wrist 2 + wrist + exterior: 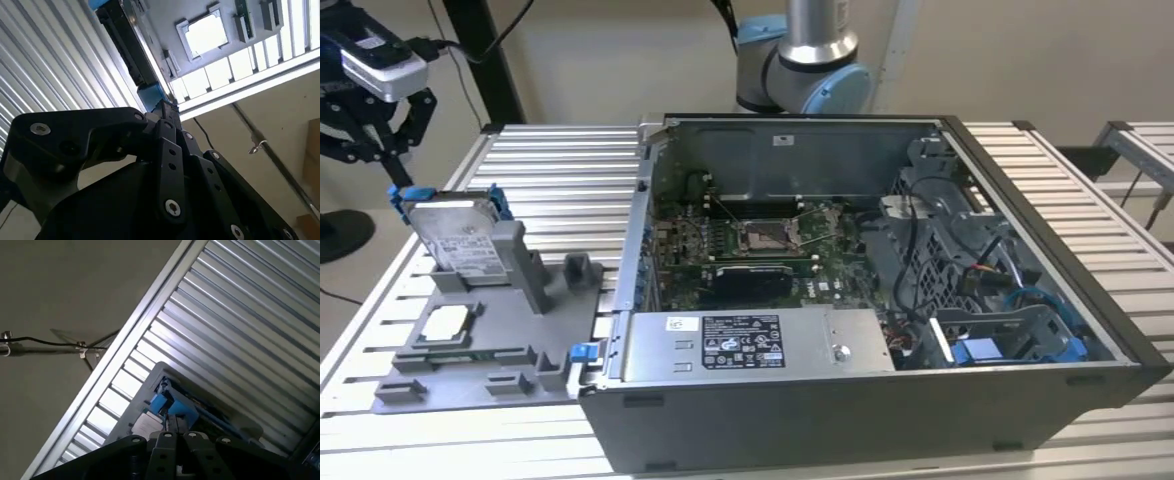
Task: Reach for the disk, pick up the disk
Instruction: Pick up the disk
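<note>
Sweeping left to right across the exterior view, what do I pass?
gripper → disk, upright in the grey holder → power-supply box → blue bracket inside the open computer case

Looks like a robotics lab bench, not anyone's home. There's a robot arm (pixel 803 60) standing at the far edge of a ribbed aluminium table (pixel 547 160). On the table sit an opened-up desktop PC case (pixel 961 400) and a grey plastic jig (pixel 494 340), with bare walls behind.
</note>
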Controlling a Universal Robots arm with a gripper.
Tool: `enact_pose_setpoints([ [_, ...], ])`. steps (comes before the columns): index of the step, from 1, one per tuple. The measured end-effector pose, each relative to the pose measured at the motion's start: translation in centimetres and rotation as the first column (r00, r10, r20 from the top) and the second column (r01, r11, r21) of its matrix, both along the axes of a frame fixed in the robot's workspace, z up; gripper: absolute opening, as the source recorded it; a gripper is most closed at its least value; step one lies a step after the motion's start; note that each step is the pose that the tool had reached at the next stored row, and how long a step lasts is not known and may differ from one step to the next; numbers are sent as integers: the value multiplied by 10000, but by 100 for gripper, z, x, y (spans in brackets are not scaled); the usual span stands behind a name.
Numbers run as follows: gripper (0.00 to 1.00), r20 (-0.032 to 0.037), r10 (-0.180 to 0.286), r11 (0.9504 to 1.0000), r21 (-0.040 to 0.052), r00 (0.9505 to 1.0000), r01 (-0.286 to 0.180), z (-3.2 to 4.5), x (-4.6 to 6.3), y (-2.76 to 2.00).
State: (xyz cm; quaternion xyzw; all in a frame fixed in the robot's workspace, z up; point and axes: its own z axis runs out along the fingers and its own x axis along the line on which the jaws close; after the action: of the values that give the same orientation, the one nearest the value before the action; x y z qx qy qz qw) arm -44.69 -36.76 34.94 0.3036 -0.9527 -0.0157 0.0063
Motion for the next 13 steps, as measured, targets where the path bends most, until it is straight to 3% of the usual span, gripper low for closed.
enact_pose_setpoints([
  [6,0,0,1085,9941,-4,9941,-1085,0,-2,0],
  [13,0,0,2274,9738,-4,9738,-2274,0,-5,0],
])
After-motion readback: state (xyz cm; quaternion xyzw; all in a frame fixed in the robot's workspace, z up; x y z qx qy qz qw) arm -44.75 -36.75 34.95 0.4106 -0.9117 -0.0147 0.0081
